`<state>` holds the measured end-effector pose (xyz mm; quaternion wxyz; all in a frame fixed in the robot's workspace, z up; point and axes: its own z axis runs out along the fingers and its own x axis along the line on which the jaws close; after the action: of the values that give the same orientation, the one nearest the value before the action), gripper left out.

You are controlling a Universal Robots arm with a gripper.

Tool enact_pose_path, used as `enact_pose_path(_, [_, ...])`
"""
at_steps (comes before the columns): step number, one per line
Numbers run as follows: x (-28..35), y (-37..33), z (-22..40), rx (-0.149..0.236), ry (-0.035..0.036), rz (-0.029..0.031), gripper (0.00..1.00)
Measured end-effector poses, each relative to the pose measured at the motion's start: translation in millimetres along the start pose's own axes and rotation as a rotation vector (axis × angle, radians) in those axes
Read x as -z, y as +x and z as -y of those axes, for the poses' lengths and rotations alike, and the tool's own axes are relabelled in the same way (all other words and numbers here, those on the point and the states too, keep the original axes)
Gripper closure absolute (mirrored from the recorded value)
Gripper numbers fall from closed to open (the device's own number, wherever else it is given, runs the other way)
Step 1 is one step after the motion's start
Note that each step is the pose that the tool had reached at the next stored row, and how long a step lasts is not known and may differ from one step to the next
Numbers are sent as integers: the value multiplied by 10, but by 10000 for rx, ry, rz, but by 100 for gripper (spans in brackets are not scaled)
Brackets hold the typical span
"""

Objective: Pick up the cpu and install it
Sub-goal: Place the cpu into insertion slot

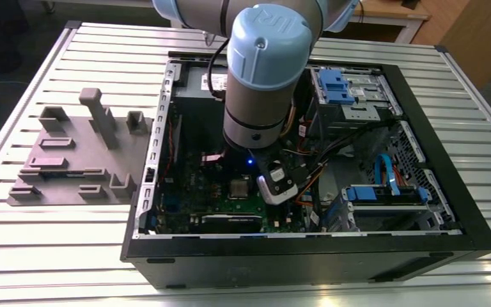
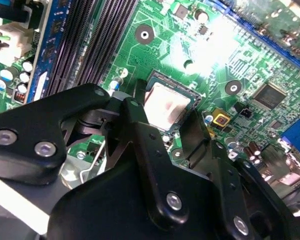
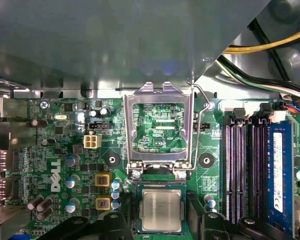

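Silvery cpu [image 3: 161, 210]: you are seeing it lying flat in the socket on the green motherboard [image 3: 60, 150], its pale metal top facing up at the wrist cameras.
Cpu axis: it is square, so neither side is reading as the longer one. Its edges are running parallel to the socket walls, and it is sitting level.
Gripper [image 3: 161, 223]: your gripper is standing released in both wrist views. Its black fingers [image 2: 140, 130] are straddling the socket, one on each side, apart from the cpu and gripping nothing.
Load frame [image 3: 158, 100]: it is standing flipped back on its hinge just beside the socket, with its lever wire lying along one side.
Memory slots [image 3: 240, 165]: they are running parallel to one cpu edge, with a blue stick [image 3: 280, 175] sitting beyond them.
Exterior view: the arm [image 1: 267, 70] is reaching down into the open case [image 1: 314, 249]. The cpu is sitting at about seven o'clock from the wrist's lower end. The grey fixture plate [image 1: 75, 160] is lying at nine o'clock from the case on the slatted table [image 1: 23, 256].
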<state>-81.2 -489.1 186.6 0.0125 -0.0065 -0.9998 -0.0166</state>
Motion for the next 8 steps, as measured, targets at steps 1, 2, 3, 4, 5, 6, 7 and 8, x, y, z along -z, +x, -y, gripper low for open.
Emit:
enact_pose_path(1, [15, 0, 1, 1, -1, 0, 48])
enact_pose_path(2, [27, 2, 9, 7, 21, -11, 48])
enact_pose_path(3, [25, 2, 13, 29, 17, -10, 48])
enact_pose_path(4, [25, 3, 15, 79, 17, -11, 48])
enact_pose_path(5, [24, 2, 16, 140, 19, -13, 48])
enact_pose_path(6, [22, 2, 18, 188, 19, -14, 48])
enact_pose_path(7, [21, 2, 19, 223, 22, -16, 48])
enact_pose_path(8, [21, 2, 19, 227, 23, -17, 48])
